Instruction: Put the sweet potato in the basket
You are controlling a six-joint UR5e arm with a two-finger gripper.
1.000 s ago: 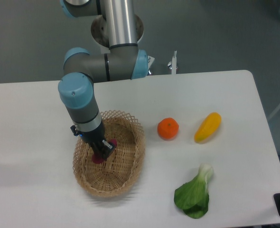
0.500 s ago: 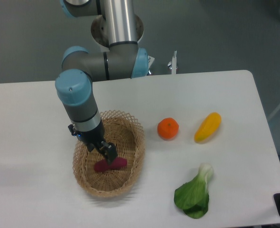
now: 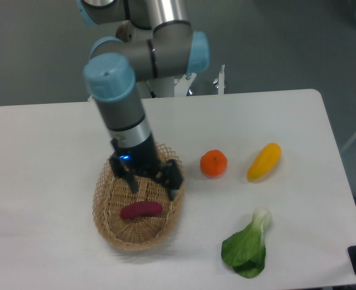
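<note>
The magenta sweet potato (image 3: 141,209) lies on its side on the floor of the woven wicker basket (image 3: 108,226), left of the table's middle. My gripper (image 3: 152,185) hangs above the basket, open, its two dark fingers spread wide and nothing between them. One finger (image 3: 130,180) is over the basket's left half, the other near its right rim. The gripper stands clear above the sweet potato and does not touch it.
A round orange fruit (image 3: 214,163) sits right of the basket. A yellow-orange elongated vegetable (image 3: 264,161) lies farther right. A green leafy bok choy (image 3: 247,246) lies near the front right. The table's right edge is beyond them.
The gripper let go of the sweet potato, which now lies in the basket. The arm has risen and shifted right, and the fingers have spread wide.
</note>
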